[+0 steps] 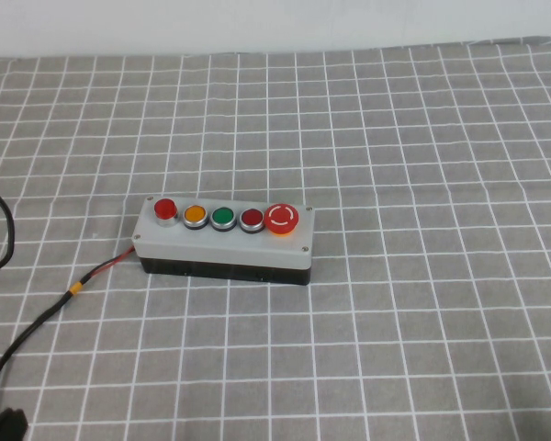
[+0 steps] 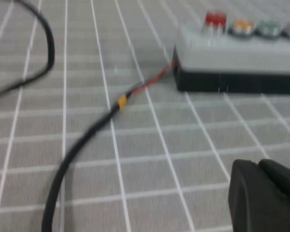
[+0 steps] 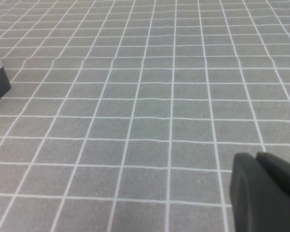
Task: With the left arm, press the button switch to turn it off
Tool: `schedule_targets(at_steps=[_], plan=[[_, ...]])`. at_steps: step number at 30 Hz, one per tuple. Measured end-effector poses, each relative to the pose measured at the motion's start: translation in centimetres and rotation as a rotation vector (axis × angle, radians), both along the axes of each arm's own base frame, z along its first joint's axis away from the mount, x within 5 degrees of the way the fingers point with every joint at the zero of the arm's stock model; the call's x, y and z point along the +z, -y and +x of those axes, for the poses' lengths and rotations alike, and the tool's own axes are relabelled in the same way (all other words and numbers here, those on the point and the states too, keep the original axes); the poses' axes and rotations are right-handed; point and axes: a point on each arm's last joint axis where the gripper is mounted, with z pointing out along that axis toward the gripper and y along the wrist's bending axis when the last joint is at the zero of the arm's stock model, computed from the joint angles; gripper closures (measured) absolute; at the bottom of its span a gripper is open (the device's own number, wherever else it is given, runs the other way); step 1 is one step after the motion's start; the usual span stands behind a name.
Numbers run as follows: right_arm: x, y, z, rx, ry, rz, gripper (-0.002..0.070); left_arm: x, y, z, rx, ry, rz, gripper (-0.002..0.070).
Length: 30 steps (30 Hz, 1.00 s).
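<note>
The button switch [image 1: 165, 209] is the bright-red round button at the left end of the grey box [image 1: 225, 246], next to the orange button [image 1: 195, 215]. It also shows in the left wrist view [image 2: 215, 20], on the box [image 2: 232, 48]. My left gripper [image 2: 257, 164] is shut and empty. It hangs low over the cloth, short of the box's left end and well apart from the button. My right gripper [image 3: 256, 155] is shut and empty over bare cloth, to the right of the box. Neither gripper shows clearly in the high view.
A green button [image 1: 222, 217], a dark red button [image 1: 251, 219] and a large red mushroom button [image 1: 282, 219] fill the row. A black cable [image 1: 37, 322] with a yellow tag [image 1: 73, 289] runs from the box's left end to the front left. Grey checked cloth [image 1: 422, 322] covers the table.
</note>
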Motion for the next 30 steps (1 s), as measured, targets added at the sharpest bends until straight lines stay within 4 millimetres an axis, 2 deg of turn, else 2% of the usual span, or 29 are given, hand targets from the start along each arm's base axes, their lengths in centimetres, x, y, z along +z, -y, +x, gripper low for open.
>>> schedule_targets(at_steps=[30], plan=[[0.0, 0.0, 0.0, 0.0, 0.0, 0.0, 0.0694, -0.26, 0.0, -0.08, -0.005, -0.027, 0.014, 0.0678]])
